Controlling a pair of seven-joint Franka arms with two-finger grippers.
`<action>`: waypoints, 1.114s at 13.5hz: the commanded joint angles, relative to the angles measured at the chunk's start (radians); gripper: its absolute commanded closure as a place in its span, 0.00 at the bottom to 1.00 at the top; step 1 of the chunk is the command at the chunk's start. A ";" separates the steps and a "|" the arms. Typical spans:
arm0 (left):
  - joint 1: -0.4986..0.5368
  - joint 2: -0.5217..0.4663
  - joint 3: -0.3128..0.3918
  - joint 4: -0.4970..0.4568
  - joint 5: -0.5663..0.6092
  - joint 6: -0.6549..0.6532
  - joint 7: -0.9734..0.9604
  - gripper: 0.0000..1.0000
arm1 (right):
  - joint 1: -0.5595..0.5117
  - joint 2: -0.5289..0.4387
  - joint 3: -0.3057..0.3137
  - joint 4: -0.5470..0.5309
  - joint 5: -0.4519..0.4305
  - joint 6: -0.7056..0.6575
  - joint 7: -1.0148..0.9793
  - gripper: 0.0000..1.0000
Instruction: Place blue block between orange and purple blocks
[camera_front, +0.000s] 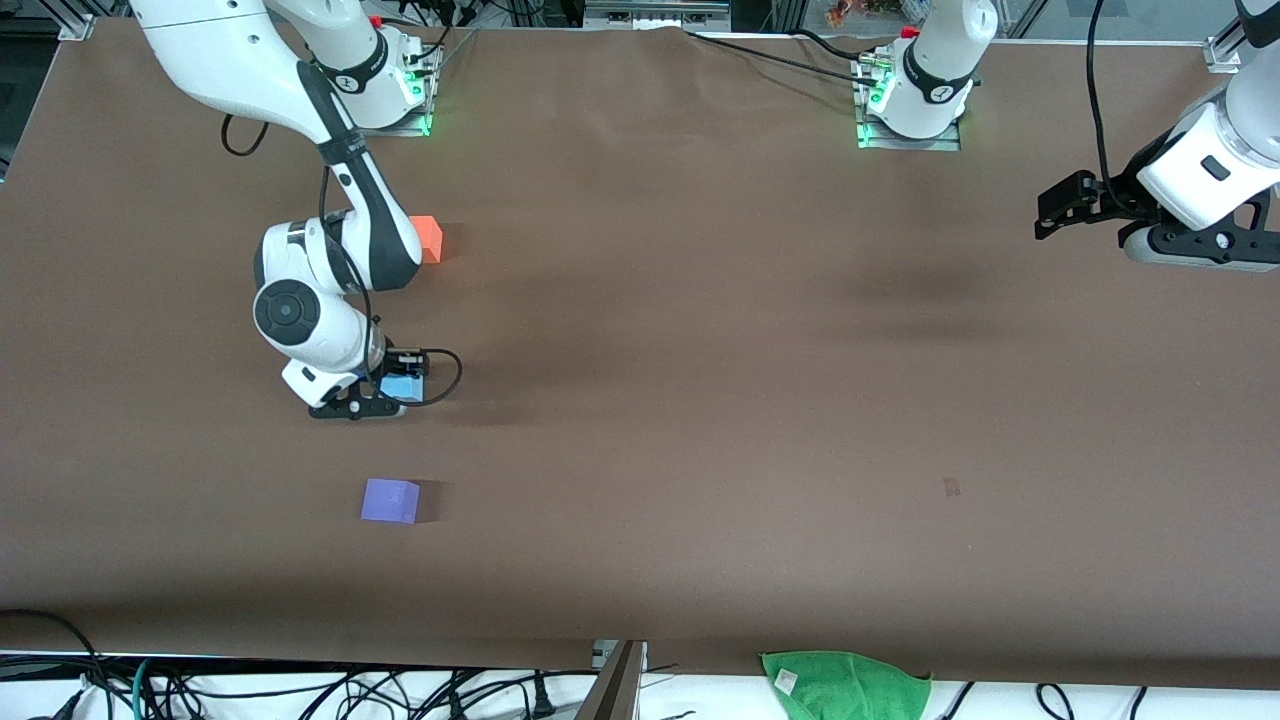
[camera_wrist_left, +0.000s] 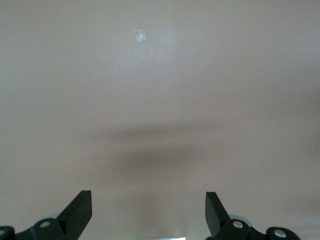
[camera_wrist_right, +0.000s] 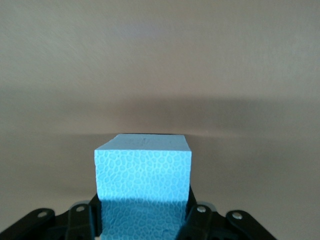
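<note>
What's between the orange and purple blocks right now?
In the front view, the right gripper, shut on the blue block, sits between the orange block and the purple block. Otherwise just bare table.

Right gripper (camera_front: 385, 392): arm reaching down, fingers clamped. Left gripper (camera_front: 1050, 210): arm waiting raised, fingers spread wide.

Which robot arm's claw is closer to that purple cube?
The right. Its claw holds the blue block over the table between the orange block and the purple cube. The left claw waits open at the left arm's end of the table.
</note>
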 joint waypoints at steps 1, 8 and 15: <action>0.006 -0.010 0.001 0.007 0.016 -0.016 0.011 0.00 | -0.002 -0.041 0.008 -0.090 0.012 0.076 -0.002 1.00; 0.006 -0.010 -0.005 0.007 0.016 -0.018 0.011 0.00 | 0.000 -0.046 0.019 -0.096 0.020 0.078 0.099 0.99; 0.004 -0.010 -0.005 0.007 0.016 -0.015 0.013 0.00 | 0.008 -0.115 0.018 0.012 0.018 0.031 0.085 0.00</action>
